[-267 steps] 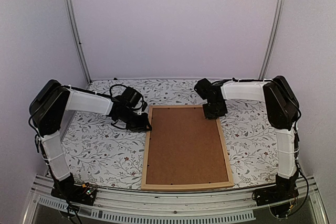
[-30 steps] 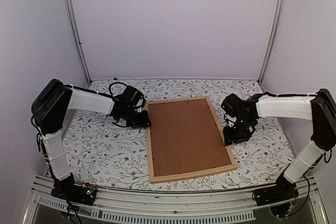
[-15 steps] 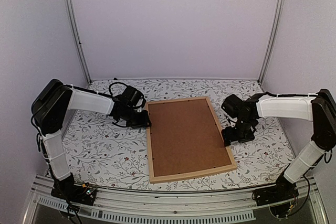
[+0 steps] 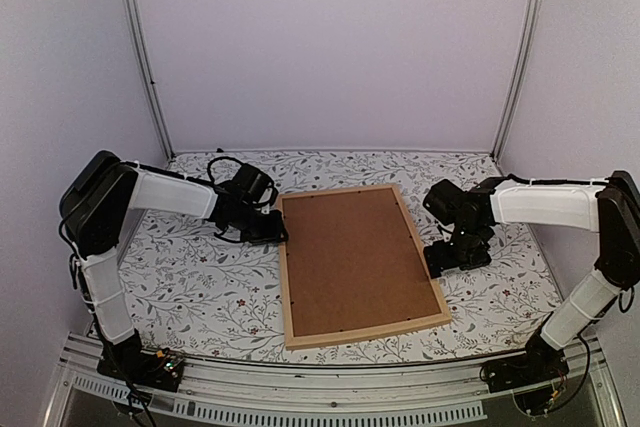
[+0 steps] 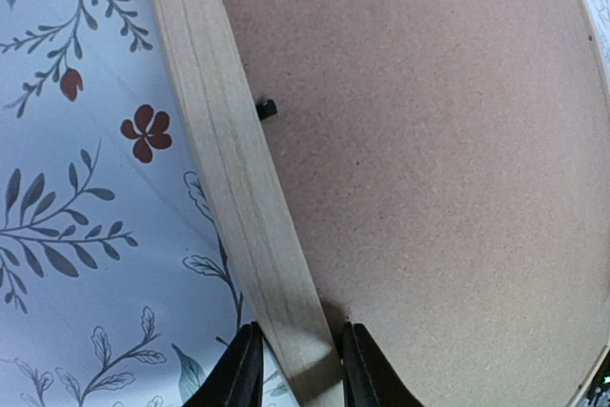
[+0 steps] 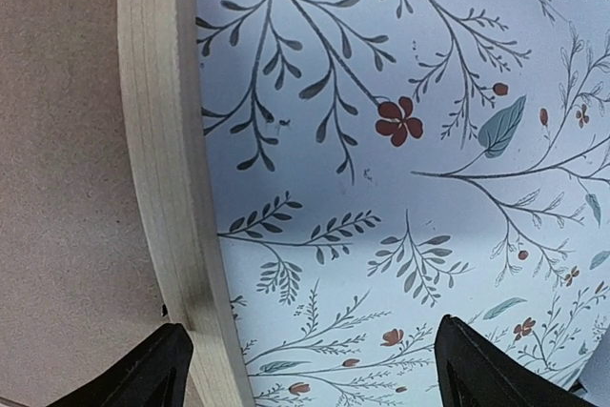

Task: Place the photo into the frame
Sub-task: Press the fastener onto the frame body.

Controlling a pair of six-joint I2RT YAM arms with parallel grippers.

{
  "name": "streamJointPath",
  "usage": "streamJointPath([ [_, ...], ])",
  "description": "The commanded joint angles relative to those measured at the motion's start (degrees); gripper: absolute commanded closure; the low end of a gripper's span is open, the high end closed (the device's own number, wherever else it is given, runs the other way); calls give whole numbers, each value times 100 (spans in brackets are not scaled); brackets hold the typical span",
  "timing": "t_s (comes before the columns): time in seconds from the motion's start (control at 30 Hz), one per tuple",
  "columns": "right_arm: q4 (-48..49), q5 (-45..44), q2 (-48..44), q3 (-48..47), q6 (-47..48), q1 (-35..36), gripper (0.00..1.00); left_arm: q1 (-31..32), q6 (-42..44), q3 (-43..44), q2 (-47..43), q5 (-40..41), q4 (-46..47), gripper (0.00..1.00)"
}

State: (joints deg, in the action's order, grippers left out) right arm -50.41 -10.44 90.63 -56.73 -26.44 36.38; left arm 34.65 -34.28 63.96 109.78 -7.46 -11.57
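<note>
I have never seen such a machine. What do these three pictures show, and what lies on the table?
Two robot arms are bolted side by side. The wide picture is from a fixed camera above; the two close ones are from cameras on the wrists. On the flowered cloth lies the frame, its brown backing board upward. The left pincer is closed on the frame's left rail. The right pincer is open at the right rail, holding nothing. No photo shows.
</note>
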Motion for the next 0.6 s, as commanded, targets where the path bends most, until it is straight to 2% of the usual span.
streamJointPath([
  [0.0,-31,-160,169,-184,-91,33,8,139,139,-158,112,-373,-299,70],
  [0.57,14,50,442,-227,-124,159,12,138,130,-227,91,-361,-284,70],
])
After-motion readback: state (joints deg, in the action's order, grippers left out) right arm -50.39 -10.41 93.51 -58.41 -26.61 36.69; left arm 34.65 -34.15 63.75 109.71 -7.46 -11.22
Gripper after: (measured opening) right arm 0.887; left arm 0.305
